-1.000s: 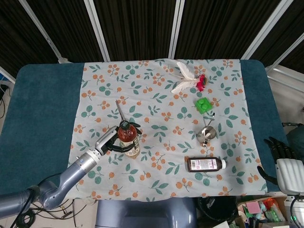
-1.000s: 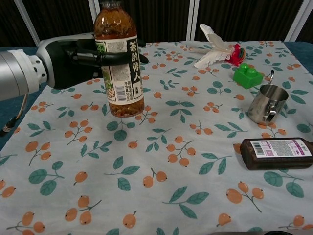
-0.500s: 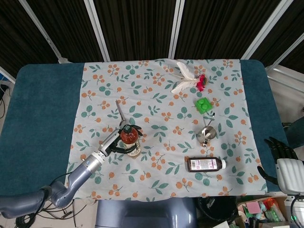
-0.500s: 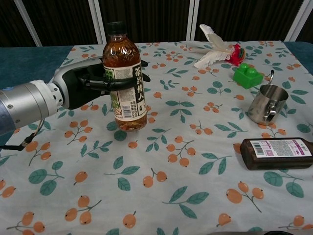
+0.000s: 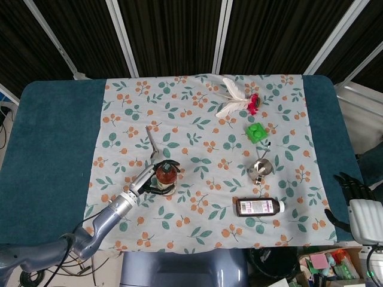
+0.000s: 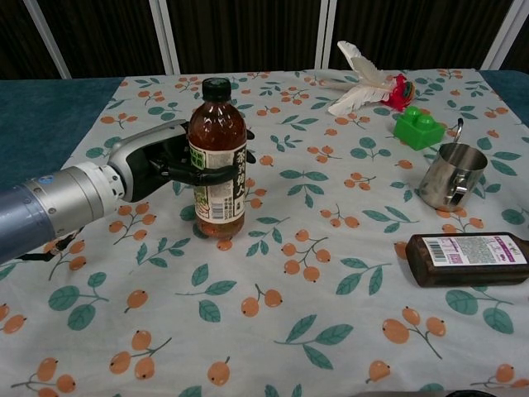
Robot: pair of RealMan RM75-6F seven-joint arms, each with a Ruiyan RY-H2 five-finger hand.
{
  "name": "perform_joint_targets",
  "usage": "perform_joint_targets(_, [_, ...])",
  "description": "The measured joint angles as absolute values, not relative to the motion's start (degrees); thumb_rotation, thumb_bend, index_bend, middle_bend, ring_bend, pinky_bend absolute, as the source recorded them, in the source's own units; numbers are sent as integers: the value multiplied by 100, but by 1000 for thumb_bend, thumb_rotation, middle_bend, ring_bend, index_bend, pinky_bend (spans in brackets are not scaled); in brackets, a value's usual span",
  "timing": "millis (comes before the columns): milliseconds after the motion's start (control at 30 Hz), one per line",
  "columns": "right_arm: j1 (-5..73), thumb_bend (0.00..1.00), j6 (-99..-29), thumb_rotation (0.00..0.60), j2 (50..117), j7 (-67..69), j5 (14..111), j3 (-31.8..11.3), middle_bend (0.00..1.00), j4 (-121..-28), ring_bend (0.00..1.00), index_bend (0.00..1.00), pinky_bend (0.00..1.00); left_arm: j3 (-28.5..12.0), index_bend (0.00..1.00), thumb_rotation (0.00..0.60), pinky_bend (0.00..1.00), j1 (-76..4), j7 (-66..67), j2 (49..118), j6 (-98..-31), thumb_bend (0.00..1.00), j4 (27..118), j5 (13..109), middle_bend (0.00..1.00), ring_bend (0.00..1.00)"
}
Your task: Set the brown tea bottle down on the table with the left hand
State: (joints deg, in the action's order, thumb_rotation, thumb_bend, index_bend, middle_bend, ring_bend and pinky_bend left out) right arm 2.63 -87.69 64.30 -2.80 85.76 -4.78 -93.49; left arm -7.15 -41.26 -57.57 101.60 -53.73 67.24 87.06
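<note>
A brown tea bottle (image 6: 217, 172) is seen standing upright on a floral cloth (image 6: 331, 273) that is spread over the bench (image 5: 54, 149). Its base appears to rest on the cloth, though contact cannot be fully confirmed. The bottle is filled with amber liquid, is capped in black, and is wrapped with a label printed in white characters. The left robot hand (image 6: 161, 161) is closed around the middle of the bottle from the left side, with dark fingers (image 6: 211, 174) wrapped across the label. Its silver forearm is seen reaching in from the lower left edge of the chest view. In the head view, the same bottle (image 5: 166, 174) is seen from above, near the front left part of the cloth, with the left robot hand (image 5: 149, 179) held against it.

The right robot hand (image 5: 353, 188) is seen only at the far right edge of the head view, off the cloth and well apart from the bottle; nothing is seen in it, but how far its fingers are spread cannot be told.

Elsewhere on the cloth, a white feather toy with a red end (image 6: 368, 83) is laid near the back. A green building block (image 6: 419, 128) is placed just beside a steel cup (image 6: 450, 175). A dark flat bottle (image 6: 467, 258) is laid on its side near the front right. A thin metal rod (image 5: 152, 140) is seen behind the tea bottle.
</note>
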Motion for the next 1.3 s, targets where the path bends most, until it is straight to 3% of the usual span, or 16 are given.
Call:
perform_joint_targets(133, [262, 157, -8785, 600, 6428, -270, 8580, -487, 92, -9346, 130, 151, 186, -669, 245, 600, 328, -4139, -5770, 10284, -5386, 536, 6536, 8698, 293, 251])
perform_joint_targets(233, [263, 157, -8790, 600, 6430, -260, 8593, -486, 92, -9341, 130, 151, 186, -625, 233, 600, 308, -4152, -5828, 10336, -5415, 480, 6427, 8726, 275, 213])
perform_joint_targets(400, [266, 157, -8807, 600, 6442, -260, 8617, -486, 92, -9322, 130, 151, 186, -521, 54, 600, 186, -4191, -5903, 10344, -5455, 231, 6318, 8846, 88, 18])
perform_joint_targets(467, [266, 158, -8810, 600, 6443, -254, 8617, -488, 92, -9320, 129, 151, 186, -449, 8, 600, 154, -4216, -5887, 10314, -5434, 197, 6289, 8906, 34, 0])
perform_joint_targets(667, [265, 157, -8826, 600, 6451, -242, 8623, -495, 92, -9313, 130, 151, 186, -299, 0, 600, 94, -4244, -5672, 10048, -5370, 194, 6443, 8983, 0, 0])
perform_joint_targets(967, [263, 157, -8849, 600, 6466, -248, 8630, -501, 92, -9309, 130, 151, 186, -226, 0, 600, 49, -4049, -4882, 9254, -5545, 194, 7398, 8855, 0, 0])
perform_joint_targets(1300, [272, 158, -8831, 600, 6455, -247, 8655, -486, 92, -9332, 129, 151, 186, -141, 1, 600, 49, -3723, -3601, 7350, -5589, 194, 9199, 8377, 0, 0])
